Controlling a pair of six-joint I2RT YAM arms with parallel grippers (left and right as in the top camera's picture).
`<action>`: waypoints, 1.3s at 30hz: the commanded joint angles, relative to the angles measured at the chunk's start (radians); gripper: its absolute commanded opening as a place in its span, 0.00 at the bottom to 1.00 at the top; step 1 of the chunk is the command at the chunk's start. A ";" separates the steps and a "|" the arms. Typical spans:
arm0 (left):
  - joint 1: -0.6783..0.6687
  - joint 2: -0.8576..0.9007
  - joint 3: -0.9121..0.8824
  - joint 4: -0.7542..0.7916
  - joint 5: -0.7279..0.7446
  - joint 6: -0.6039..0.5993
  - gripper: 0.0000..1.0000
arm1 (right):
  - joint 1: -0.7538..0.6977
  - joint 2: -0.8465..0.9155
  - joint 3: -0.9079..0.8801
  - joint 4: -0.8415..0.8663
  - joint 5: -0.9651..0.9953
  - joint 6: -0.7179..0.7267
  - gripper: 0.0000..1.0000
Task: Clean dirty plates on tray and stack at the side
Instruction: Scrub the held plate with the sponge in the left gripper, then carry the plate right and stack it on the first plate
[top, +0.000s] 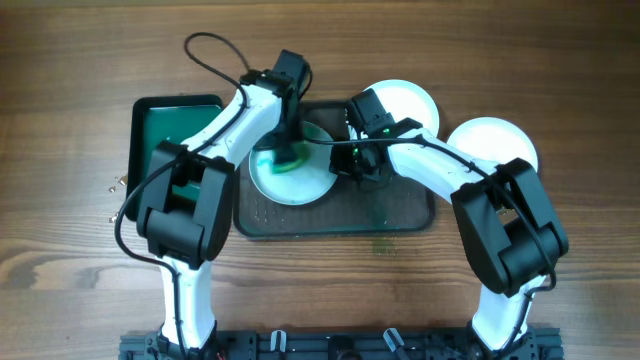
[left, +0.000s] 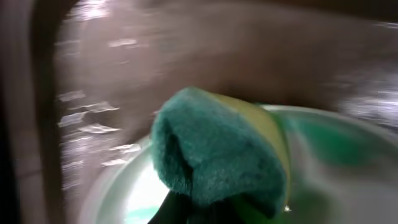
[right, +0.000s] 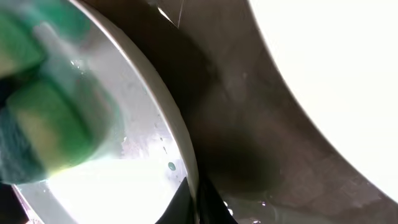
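Note:
One plate (top: 300, 186) lies on the left half of the dark grey-green tray (top: 400, 212), with teal-green smear on it. My left gripper (top: 288, 152) is shut on a green and yellow sponge (left: 217, 152) and presses it on this plate (left: 124, 193). My right gripper (top: 352, 165) is shut on the plate's right rim (right: 183, 155); the sponge (right: 43, 124) shows blurred at the left of that view. A second plate (top: 410, 100) sits at the tray's back right edge. A third plate (top: 490, 145) rests on the table to the right.
A smaller black tray with a bright green inside (top: 165, 125) stands left of the big tray. Water drops and a green smear lie on the big tray's bare right half (top: 380, 210). Small bits lie on the wood at the far left (top: 113, 185).

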 joint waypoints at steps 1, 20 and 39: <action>0.022 -0.011 0.003 -0.110 -0.204 -0.061 0.04 | 0.000 0.019 0.009 -0.003 -0.011 -0.014 0.04; 0.292 -0.161 0.198 -0.129 0.610 0.222 0.04 | -0.008 -0.105 0.015 -0.072 0.075 -0.148 0.04; 0.292 -0.159 0.197 -0.124 0.546 0.203 0.04 | 0.403 -0.414 0.015 -0.196 1.601 -0.468 0.04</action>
